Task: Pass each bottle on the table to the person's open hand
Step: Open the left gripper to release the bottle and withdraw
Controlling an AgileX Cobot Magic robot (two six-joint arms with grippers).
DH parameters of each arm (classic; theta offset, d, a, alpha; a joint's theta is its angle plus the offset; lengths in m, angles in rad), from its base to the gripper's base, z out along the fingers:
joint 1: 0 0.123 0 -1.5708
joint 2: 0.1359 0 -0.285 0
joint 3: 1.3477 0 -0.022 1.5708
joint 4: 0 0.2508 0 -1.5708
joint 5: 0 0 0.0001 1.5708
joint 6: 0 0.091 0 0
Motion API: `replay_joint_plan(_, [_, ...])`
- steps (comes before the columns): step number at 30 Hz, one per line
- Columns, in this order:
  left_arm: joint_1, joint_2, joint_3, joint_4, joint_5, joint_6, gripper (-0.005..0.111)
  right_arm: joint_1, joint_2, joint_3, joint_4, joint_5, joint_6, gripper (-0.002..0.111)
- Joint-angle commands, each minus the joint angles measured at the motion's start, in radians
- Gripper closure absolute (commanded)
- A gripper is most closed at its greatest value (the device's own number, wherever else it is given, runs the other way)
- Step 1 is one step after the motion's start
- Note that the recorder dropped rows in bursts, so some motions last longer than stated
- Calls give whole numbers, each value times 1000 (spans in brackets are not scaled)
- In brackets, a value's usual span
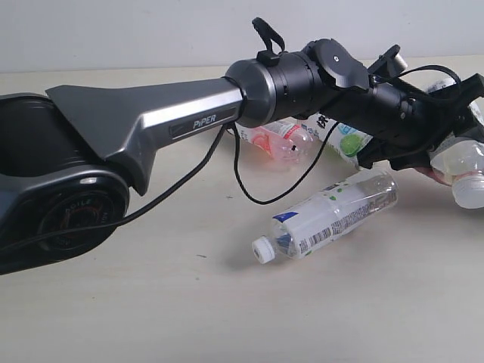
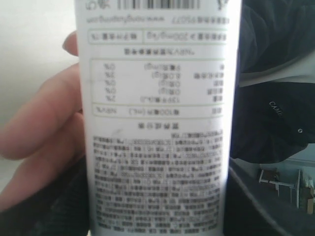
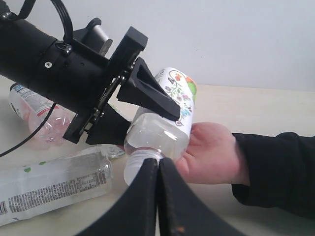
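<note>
Floral bottle [image 3: 172,98]: clear plastic, white label with flower print, tilted neck down, clenched in left tool [image 3: 150,125], against palm of person's open hand [image 3: 211,155]. Right tool [image 3: 158,164] pinched closed, empty. White/blue bottle [image 1: 333,215], white-capped, on its side on counter [image 1: 189,302]; pink bottle [image 1: 280,140] and green-lime bottle [image 1: 346,141] lie behind
</note>
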Motion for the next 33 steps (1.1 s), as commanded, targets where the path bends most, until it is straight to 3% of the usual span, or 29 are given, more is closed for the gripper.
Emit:
replay_joint_plan(1, [-3,3,-7,-3,1,10,57,4,-7,5,-2,-8,0,108])
replay_joint_plan(7, [-3,3,-7,-3,1,10,56,4,-7,5,-2,-8,0,108])
replay_joint_plan(12, [-3,3,-7,-3,1,36,33,4,-7,5,-2,-8,0,108])
replay_joint_plan(15, [-3,3,-7,-3,1,36,26,4,-7,5,-2,-8,0,108])
replay_joint_plan(33, [15,-43,-7,-11,42,120,26,4,-7,5,-2,-7,0,108])
